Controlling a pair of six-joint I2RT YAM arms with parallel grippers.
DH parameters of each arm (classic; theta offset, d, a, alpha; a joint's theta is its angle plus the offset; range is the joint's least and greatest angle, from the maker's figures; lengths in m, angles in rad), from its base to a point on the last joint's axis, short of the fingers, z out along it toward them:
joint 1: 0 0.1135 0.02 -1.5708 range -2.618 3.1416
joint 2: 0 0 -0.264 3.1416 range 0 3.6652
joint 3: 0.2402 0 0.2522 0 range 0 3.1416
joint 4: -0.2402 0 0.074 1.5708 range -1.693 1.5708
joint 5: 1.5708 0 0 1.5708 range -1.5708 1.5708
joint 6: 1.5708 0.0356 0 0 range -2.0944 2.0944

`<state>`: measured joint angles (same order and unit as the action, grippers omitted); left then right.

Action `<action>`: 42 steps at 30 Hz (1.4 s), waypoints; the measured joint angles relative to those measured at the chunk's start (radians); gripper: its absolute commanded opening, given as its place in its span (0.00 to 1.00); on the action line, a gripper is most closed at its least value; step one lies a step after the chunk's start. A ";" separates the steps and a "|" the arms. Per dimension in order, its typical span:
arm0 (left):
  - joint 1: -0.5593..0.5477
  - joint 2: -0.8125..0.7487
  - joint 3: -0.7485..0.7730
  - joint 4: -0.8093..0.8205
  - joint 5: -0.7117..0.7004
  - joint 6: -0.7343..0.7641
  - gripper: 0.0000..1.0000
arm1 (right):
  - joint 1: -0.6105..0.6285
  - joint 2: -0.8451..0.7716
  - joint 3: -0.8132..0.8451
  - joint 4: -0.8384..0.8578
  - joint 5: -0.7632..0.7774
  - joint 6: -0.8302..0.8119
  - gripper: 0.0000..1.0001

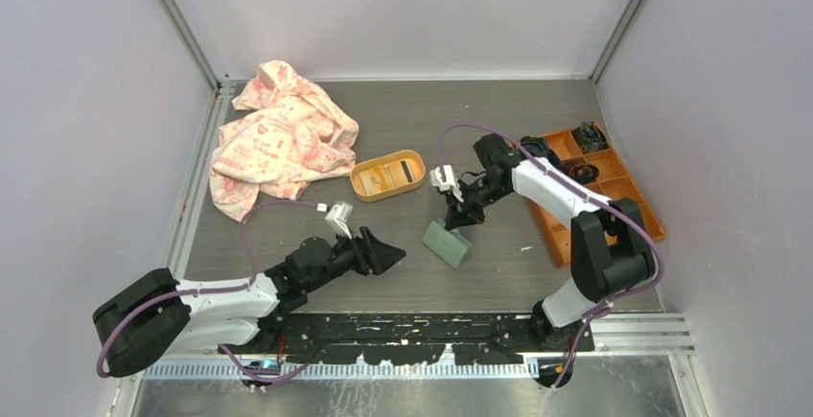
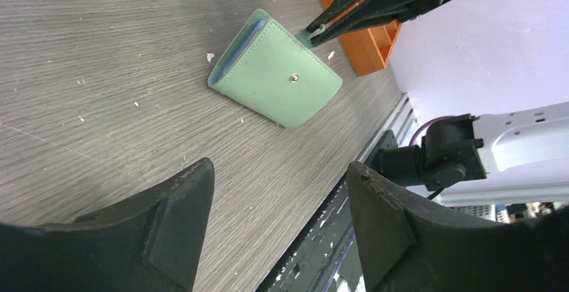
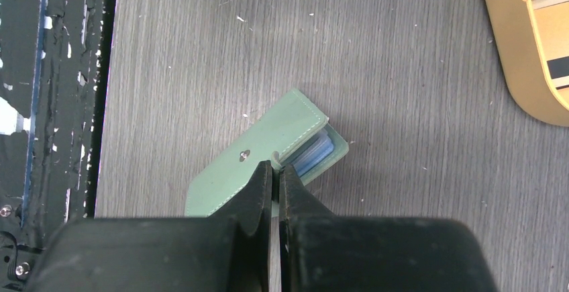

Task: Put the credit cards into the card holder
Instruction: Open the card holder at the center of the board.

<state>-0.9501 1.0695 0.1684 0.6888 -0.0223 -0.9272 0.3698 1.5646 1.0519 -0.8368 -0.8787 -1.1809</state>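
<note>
Left gripper (image 1: 391, 254) hangs spread and empty beside the green card holder (image 1: 448, 243) from above. Its wrist view shows the holder on the table (image 2: 100, 70) beyond both fingers. Right gripper (image 3: 275, 168), pressed together, pinches the holder's flap.

Right claw (image 1: 458, 220) at the green card holder (image 1: 447, 243) edge, left claw (image 1: 391, 254) near it, oval tray (image 1: 387, 190) beyond.

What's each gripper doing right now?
Left gripper: open, empty.
Right gripper: shut on the holder edge.
</note>
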 measured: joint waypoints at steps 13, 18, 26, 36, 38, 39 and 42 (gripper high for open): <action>-0.001 0.072 -0.042 0.154 -0.027 -0.169 0.76 | 0.021 0.000 -0.010 0.022 0.022 0.010 0.01; -0.004 0.115 -0.040 0.172 -0.014 -0.202 0.74 | 0.021 0.000 -0.011 0.022 0.023 0.010 0.01; -0.038 0.175 -0.016 0.175 -0.016 -0.222 0.72 | 0.022 0.000 -0.011 0.022 0.026 0.010 0.01; -0.077 0.217 0.013 0.175 -0.029 -0.221 0.69 | 0.026 0.000 -0.012 0.023 0.040 0.010 0.01; -0.089 0.217 0.016 0.171 -0.039 -0.220 0.69 | 0.027 0.000 -0.012 0.023 0.043 0.010 0.01; -0.097 0.217 0.019 0.167 -0.048 -0.220 0.69 | 0.027 0.000 -0.012 0.023 0.044 0.009 0.01; -0.131 0.217 0.038 0.155 -0.087 -0.218 0.70 | 0.027 0.000 -0.012 0.024 0.048 0.009 0.01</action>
<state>-1.0813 1.2869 0.2066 0.8440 -0.1093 -1.1450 0.3973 1.5646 1.0397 -0.8127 -0.8307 -1.1717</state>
